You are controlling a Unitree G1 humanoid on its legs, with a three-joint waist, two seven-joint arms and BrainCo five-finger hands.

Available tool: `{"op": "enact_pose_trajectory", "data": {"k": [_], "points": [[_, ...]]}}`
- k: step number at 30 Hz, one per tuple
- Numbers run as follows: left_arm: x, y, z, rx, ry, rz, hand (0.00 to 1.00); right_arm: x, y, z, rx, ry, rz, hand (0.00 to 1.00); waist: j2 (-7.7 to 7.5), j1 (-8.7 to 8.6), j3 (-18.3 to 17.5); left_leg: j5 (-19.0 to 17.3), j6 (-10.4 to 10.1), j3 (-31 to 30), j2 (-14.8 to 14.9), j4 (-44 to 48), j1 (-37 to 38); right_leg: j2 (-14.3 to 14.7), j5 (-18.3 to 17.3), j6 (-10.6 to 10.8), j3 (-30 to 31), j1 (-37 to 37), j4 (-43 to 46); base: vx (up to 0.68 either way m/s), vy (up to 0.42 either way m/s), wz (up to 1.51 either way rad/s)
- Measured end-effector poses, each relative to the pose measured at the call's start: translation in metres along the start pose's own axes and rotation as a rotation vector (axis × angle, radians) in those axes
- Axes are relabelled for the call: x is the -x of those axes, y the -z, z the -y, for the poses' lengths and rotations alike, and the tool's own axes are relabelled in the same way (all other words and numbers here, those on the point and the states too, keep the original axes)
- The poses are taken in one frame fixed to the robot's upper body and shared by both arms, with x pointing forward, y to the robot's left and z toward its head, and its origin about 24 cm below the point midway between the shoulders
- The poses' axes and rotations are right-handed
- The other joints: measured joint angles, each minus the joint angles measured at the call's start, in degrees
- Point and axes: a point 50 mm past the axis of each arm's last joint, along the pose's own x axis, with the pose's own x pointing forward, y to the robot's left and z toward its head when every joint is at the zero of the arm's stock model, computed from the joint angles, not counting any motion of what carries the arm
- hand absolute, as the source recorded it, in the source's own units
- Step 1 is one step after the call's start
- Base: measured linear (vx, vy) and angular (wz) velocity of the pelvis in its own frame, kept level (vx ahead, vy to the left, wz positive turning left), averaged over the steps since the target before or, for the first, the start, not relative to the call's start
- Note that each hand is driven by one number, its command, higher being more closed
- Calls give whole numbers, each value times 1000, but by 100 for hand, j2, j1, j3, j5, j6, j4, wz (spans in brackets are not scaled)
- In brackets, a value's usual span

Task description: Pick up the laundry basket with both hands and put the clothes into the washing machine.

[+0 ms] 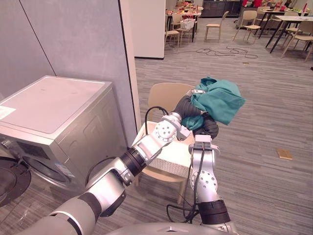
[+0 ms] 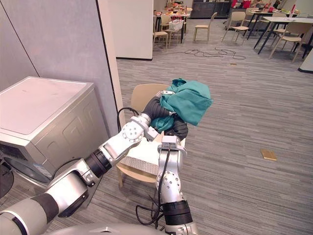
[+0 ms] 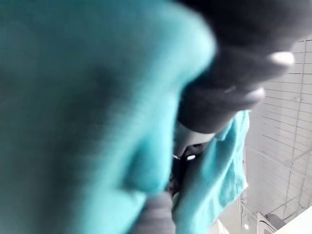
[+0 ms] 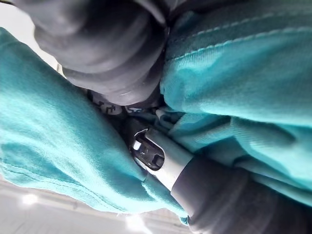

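Observation:
A teal cloth hangs bunched in the air above a white laundry basket, which rests on a beige chair. My left hand reaches in from the left and grips the cloth's left side, one finger lying over its top. Just below it, my right hand rises under the bundle and holds its underside. In the right wrist view a silver finger presses into the teal folds. A silver washing machine stands to the left, its dark door swung open.
A grey partition wall rises behind the machine and chair. Open wood-look floor stretches to the right, with a small tan block on it. Tables and chairs and loose cables lie far back.

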Motion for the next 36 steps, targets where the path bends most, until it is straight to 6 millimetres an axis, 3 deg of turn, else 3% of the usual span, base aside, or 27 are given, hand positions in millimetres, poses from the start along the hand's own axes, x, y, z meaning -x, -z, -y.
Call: {"op": "enact_pose_trajectory", "data": {"k": [9, 15, 20, 25, 28, 32, 36], "points": [[-1, 1, -16, 53, -48, -7, 100, -1, -1, 1, 28, -19, -23, 0, -2, 6, -56, 2, 3, -2, -1, -3, 1, 2, -1, 0, 5, 16, 2, 0, 0, 0], [4, -10, -45, 32, -83, 51, 100, 2, -22, -4, 135, -122, 27, 0, 2, 43, -56, 2, 3, -4, -2, -8, 0, 11, 1, -6, 12, 8, 0, 0, 0, 0], [12, -24, -83, 18, -178, 110, 100, -1, -40, 0, 190, -142, 100, 0, 15, 27, -49, 2, 3, -16, -2, -9, 5, 17, -25, -53, 8, 18, 4, 0, 0, 0], [39, -45, -165, -39, -432, 178, 100, 6, -84, 32, 260, -4, 251, 0, 74, 2, -9, 2, 2, -20, -1, -10, 10, 19, -45, -72, 5, 16, 14, 0, 0, 0], [56, -62, -198, -78, -545, 233, 100, 13, -93, 43, 290, 46, 267, 0, 84, -1, 19, 2, 2, -19, -1, -10, 9, 20, -47, -75, 6, 1, 13, 0, 0, 0], [80, -86, -220, -123, -618, 338, 100, 15, -102, 47, 300, 67, 298, 0, 76, 20, 25, 2, 2, -28, -1, -11, 9, 20, -60, -76, -3, 5, 12, 0, 0, 0], [119, -106, -243, -192, -728, 430, 100, 22, -120, 57, 328, 113, 358, 0, 82, 33, 30, -6, -6, -69, 3, -13, 4, 20, -91, -83, -49, 26, 19, 0, 0, 5]]}}
